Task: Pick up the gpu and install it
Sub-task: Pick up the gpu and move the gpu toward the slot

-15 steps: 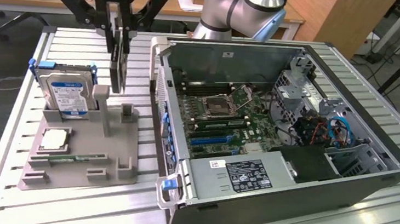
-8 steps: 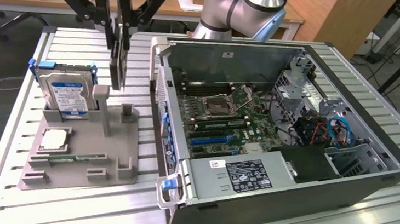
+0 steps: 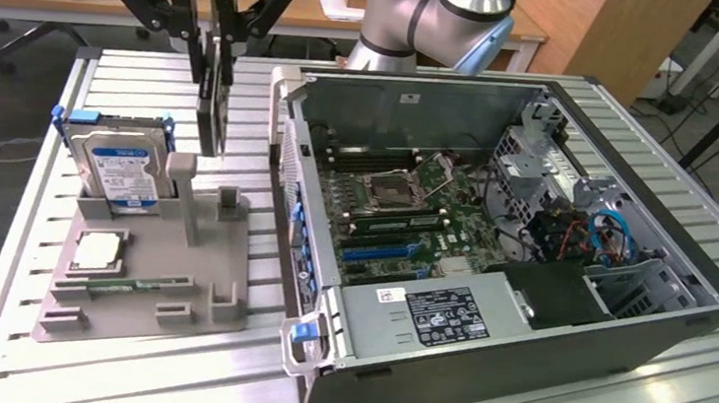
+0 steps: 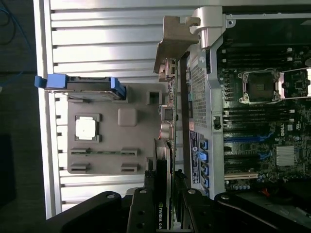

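One half of the job is judged done: the gpu [image 3: 213, 113] is gripped by the end effector [image 3: 216, 49], whose fingers are closed on the card's upper part. It is held upright and seemingly clear of the grey holder [image 3: 210, 311] below it. The card hangs between the hard drive [image 3: 119, 163] and the outer wall of the computer case [image 3: 664, 330] — near the case, but outside it. Installation is left: the gpu is not yet over the motherboard [image 3: 399, 205], and the long blue slot [image 3: 374, 252] there is seen unoccupied. In the wrist view the card is seen along its thin edge, its silvery end pointing away from the end effector.

Counted: one gpu, one end effector, and one open case with one motherboard inside. One grey holder is set on the slatted worktop [image 3: 93, 374]. Three things are kept on it — one blue-labelled hard drive stood on edge, one square processor chip [image 3: 97, 251] and one narrow green memory stick [image 3: 127, 286], only the chip laid flat. How many memory sticks are seated on the motherboard cannot be told with certainty.
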You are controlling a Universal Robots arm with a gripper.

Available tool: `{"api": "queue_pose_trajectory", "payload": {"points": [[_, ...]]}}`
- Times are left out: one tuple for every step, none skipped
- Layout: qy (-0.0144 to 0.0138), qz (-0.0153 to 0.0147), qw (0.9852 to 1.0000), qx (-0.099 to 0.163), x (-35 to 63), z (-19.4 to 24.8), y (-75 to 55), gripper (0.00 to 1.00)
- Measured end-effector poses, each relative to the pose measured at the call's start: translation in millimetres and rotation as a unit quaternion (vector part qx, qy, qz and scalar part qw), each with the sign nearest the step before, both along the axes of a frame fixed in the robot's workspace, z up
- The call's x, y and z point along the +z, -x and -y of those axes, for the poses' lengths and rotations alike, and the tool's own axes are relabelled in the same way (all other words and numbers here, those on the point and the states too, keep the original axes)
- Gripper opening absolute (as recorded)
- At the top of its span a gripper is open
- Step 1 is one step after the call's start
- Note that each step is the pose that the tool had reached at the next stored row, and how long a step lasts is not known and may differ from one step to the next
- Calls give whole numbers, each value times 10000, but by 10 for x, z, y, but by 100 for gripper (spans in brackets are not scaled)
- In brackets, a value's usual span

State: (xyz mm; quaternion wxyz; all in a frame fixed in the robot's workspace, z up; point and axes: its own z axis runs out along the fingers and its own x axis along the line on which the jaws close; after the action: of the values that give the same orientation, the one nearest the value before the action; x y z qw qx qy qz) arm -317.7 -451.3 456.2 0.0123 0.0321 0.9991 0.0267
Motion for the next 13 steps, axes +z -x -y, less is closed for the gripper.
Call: {"api": "queue_pose_trajectory", "payload": {"points": [[-1,0,10000,0,-1,0,0,27],[-1,0,10000,1,0,0,0,27],[0,0,10000,0,0,0,0,27],[-1,0,10000,1,0,0,-1,27],[-1,0,10000,2,0,1,-7,27],[0,-1,10000,2,1,1,-14,27],[-1,0,10000,1,0,0,-22,27],[0,-1,10000,1,1,0,-29,27],[0,-1,10000,1,1,0,-38,27],[-1,0,10000,1,0,0,-44,27],[0,-1,10000,1,1,0,-50,27],[-1,0,10000,0,0,0,-55,27],[-1,0,10000,0,0,0,-59,27]]}}
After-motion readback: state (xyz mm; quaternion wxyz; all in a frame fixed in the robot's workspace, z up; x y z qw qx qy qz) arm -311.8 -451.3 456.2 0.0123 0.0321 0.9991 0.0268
